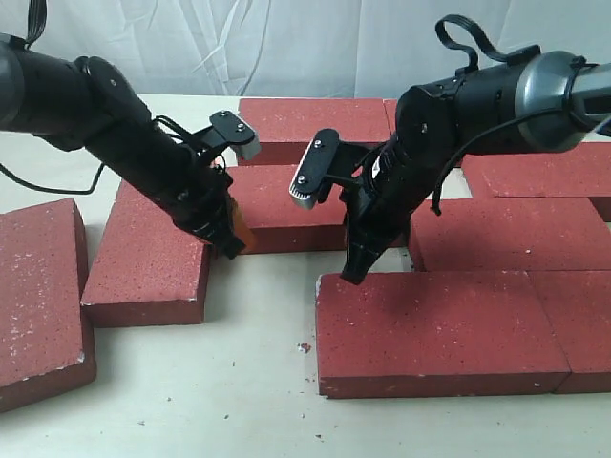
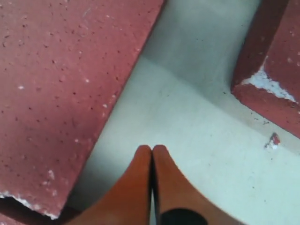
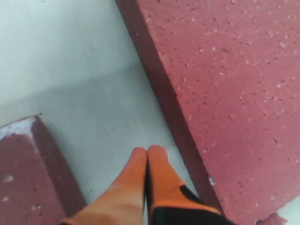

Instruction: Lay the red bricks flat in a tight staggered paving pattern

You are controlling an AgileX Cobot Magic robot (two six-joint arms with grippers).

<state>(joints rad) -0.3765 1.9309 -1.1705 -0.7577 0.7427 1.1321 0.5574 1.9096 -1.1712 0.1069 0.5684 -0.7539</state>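
Note:
Several red bricks lie flat on the pale table. One angled brick (image 1: 158, 253) sits left of centre, and a middle brick (image 1: 286, 205) lies behind the gap. A large front brick (image 1: 439, 329) lies right of centre. My left gripper (image 1: 234, 250) is shut and empty, its tip low at the angled brick's right edge. In the left wrist view the left gripper (image 2: 152, 149) hangs over bare table beside the middle brick. My right gripper (image 1: 351, 277) is shut and empty, at the front brick's far left corner. The right wrist view shows the right gripper (image 3: 147, 151) beside a brick's edge (image 3: 234, 93).
Another brick (image 1: 38, 296) lies at the far left. More bricks sit at the back (image 1: 315, 124) and right (image 1: 506, 234), with one at the front right (image 1: 582, 324). A chipped whitish brick corner (image 2: 269, 84) faces the left gripper. Small red crumbs (image 1: 304, 347) dot the table.

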